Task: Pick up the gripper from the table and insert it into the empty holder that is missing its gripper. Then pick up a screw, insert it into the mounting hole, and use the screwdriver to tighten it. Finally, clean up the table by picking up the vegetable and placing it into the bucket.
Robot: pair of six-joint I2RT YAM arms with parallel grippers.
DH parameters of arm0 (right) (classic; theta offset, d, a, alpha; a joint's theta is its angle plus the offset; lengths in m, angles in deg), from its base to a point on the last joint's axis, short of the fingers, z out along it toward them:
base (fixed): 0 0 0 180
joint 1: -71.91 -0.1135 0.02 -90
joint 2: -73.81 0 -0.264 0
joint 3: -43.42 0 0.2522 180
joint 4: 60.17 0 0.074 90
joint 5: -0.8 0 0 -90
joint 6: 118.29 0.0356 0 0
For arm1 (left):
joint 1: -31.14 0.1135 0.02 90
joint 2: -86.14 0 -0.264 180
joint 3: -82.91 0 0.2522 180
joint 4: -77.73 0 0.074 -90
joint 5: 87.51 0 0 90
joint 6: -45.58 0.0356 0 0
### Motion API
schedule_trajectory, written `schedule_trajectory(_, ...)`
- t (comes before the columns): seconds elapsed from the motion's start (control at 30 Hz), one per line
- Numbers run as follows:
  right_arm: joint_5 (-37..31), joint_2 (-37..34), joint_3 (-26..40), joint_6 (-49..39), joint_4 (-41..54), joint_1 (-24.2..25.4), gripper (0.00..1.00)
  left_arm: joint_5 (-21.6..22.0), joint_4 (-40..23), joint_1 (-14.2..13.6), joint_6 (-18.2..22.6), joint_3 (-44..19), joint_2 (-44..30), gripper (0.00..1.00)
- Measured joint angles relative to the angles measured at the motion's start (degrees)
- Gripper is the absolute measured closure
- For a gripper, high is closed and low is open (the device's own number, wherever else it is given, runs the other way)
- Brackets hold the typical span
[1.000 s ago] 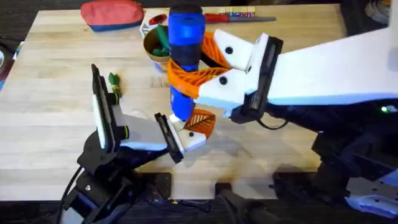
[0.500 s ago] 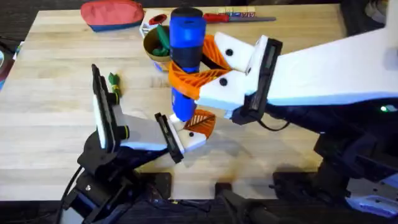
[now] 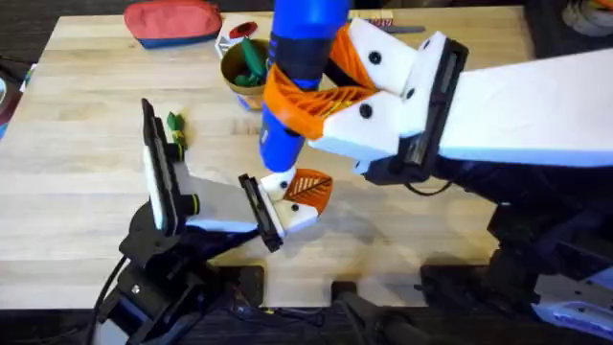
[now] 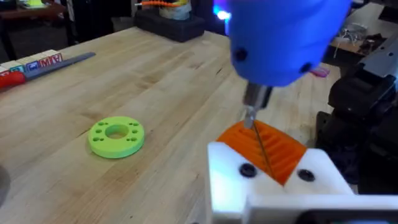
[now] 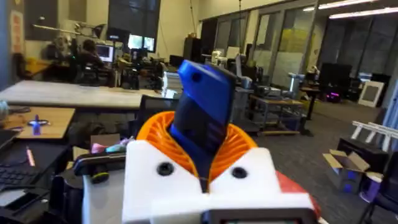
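Two grippers are seen at work over the middle of the table (image 3: 86,201). The right gripper (image 3: 316,96) is pressed together around the blue screwdriver (image 3: 292,72), which is held nearly upright with its thin metal bit (image 4: 252,115) pointing down. The bit tip is placed on, or just above, the small orange gripper piece (image 4: 267,146), which is now seated in the white holder (image 3: 292,213). The holder is kept in place at the near middle of the table by the left gripper (image 3: 273,206); its fingers are pressed together.

The screwdriver is judged to be thick, stiff and rather heavy, with a smooth round body that can slip or turn in the pads. A hold around its middle, as it is taken now, seems best for keeping the bit straight. The orange piece is light and ribbed, and it could be pushed out of line if too much force is given from above.

The green vegetable (image 3: 174,122) is lying at the left of the table, just beside the left arm, not yet cleaned up. The bucket (image 3: 239,72) is standing at the far middle, partly hidden behind the screwdriver. A lime-green disc (image 4: 117,137) is lying flat on the wood near the holder.
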Motion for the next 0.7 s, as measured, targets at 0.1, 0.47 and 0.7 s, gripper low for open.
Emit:
schedule_trajectory(0.1, -0.7, 0.0, 0.0, 0.0, 0.6, 1.1, 0.994, 0.0, 0.0, 0.0, 0.0, 0.0, 0.0, 0.986)
schedule_trajectory(0.47, -8.0, -1.3, 4.1, -10.8, 22.6, 14.7, 0.995, 0.0, 0.0, 0.0, 0.0, 0.0, 0.0, 0.986)
schedule_trajectory(0.7, -16.4, -13.6, 12.4, -26.1, 31.9, 29.2, 0.995, 0.0, 0.0, 0.0, 0.0, 0.0, 0.0, 0.986)
